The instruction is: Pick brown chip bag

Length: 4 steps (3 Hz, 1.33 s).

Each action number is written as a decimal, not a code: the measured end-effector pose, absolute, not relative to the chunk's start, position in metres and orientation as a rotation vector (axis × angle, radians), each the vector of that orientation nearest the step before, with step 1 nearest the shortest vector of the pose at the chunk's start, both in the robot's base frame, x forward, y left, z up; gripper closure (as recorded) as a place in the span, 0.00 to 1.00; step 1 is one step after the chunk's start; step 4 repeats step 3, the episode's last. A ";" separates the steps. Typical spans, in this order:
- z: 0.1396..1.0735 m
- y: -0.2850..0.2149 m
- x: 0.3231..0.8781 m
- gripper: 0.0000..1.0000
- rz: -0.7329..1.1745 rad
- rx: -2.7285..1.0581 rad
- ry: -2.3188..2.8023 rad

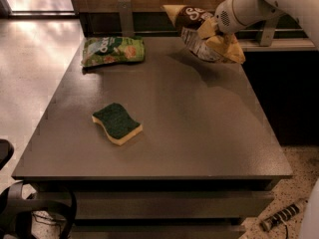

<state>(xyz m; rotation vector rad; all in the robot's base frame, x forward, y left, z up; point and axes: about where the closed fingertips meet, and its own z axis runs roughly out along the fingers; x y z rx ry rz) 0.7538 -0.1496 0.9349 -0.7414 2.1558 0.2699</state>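
The brown chip bag (192,21) hangs in the air above the far right part of the dark table (169,133). Its dark brown top with white lettering points left, and its tan-yellow lower part (227,48) sticks out to the right. My gripper (210,30) comes in from the upper right on a white arm and is shut on the middle of the bag. The bag's shadow lies on the table below it. The bag hides most of the fingers.
A green snack bag (112,50) lies at the table's far left. A green-and-yellow sponge (116,123) lies left of centre. A wooden wall with a metal rail (124,14) runs behind the table. Cables and a dark object sit on the floor at bottom left.
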 end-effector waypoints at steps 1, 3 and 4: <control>0.958 -0.155 0.749 1.00 0.326 -0.757 2.071; 0.995 -0.152 0.743 1.00 0.531 -0.831 1.871; 0.995 -0.152 0.743 1.00 0.531 -0.831 1.871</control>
